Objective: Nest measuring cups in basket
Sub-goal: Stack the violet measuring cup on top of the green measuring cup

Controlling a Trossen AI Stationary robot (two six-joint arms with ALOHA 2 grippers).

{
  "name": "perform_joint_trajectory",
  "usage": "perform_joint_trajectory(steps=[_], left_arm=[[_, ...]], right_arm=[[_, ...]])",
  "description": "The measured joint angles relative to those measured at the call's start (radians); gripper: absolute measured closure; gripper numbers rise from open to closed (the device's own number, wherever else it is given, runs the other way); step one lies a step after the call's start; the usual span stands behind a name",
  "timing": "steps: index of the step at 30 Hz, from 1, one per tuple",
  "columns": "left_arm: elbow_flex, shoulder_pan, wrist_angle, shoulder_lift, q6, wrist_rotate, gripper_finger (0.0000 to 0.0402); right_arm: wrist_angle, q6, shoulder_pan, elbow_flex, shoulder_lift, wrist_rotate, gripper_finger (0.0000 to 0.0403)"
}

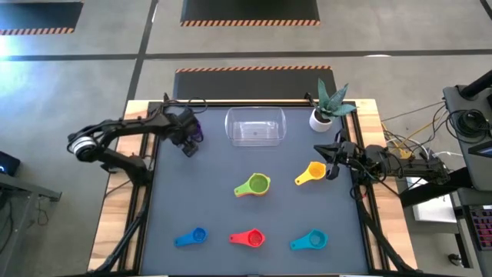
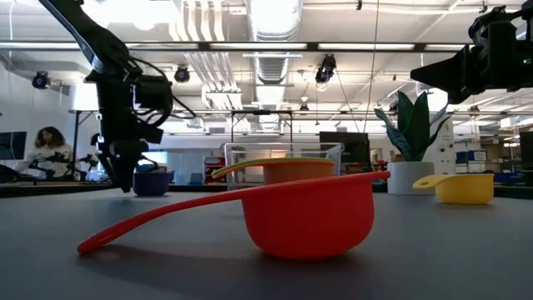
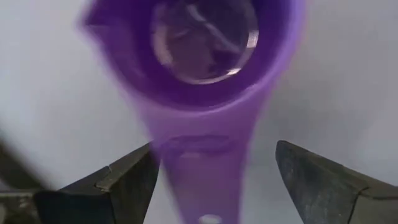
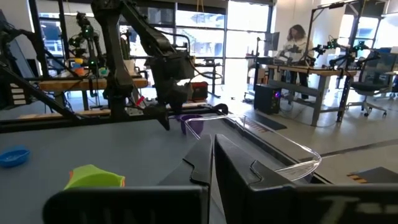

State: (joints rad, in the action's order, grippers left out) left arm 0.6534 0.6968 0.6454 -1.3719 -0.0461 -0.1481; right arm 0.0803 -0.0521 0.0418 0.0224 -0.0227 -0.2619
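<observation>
Counting seven cups (image 1: pixel 254 185), one basket (image 1: pixel 256 127), two arms

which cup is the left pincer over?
The purple cup: its handle lies between the open left pincer fingers, left of the basket; the other cups sit farther down the table.

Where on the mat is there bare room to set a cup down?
Free: the mat's left middle, between the left gripper with the purple cup and the blue cup; also the strip between the basket and the green cup. Crowded: the right edge, around the yellow cup, right gripper and plant pot.
</observation>
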Motion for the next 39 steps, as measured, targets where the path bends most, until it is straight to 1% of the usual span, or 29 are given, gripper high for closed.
perform_joint_trajectory(steps=[3, 6, 9, 13, 20, 25, 29, 32, 35, 39], left_arm=[[0.000, 0.022, -0.053, -0.021, 0.032, 0.083, 0.0125], [0.000, 0.037, -0.078, -0.039, 0.044, 0.113, 0.0157], [0.001, 0.040, -0.078, -0.048, 0.054, 0.113, 0.0206], [-0.001, 0.039, -0.074, -0.047, 0.053, 0.113, 0.0289], [0.006, 0.030, -0.011, 0.009, 0.030, 0.115, 0.0290], [0.007, -0.020, 0.058, 0.114, -0.007, 0.166, 0.0290], [0.015, -0.126, 0.067, 0.232, -0.086, 0.234, 0.0290], [0.039, -0.241, 0.081, 0.305, -0.162, 0.236, 0.0290], [0.074, -0.356, 0.076, 0.352, -0.240, 0.208, 0.0290], [0.136, -0.506, 0.043, 0.369, -0.307, 0.129, 0.0290]], right_arm=[[0.000, 0.000, 0.000, 0.000, 0.000, 0.000, 0.0394], [0.000, 0.000, 0.000, 0.000, 0.000, 0.000, 0.0394], [0.000, 0.000, 0.000, 0.000, 0.000, 0.000, 0.0394], [0.000, 0.000, 0.000, 0.000, 0.000, 0.000, 0.0394], [0.000, 0.000, 0.000, 0.000, 0.000, 0.000, 0.0394], [0.000, 0.000, 0.000, 0.000, 0.000, 0.000, 0.0394], [0.000, 0.000, 0.000, 0.000, 0.000, 0.000, 0.0394], [0.000, 0.000, 0.000, 0.000, 0.000, 0.000, 0.0394], [0.000, 0.000, 0.000, 0.000, 0.000, 0.000, 0.0394], [0.000, 0.000, 0.000, 0.000, 0.000, 0.000, 0.0394]])
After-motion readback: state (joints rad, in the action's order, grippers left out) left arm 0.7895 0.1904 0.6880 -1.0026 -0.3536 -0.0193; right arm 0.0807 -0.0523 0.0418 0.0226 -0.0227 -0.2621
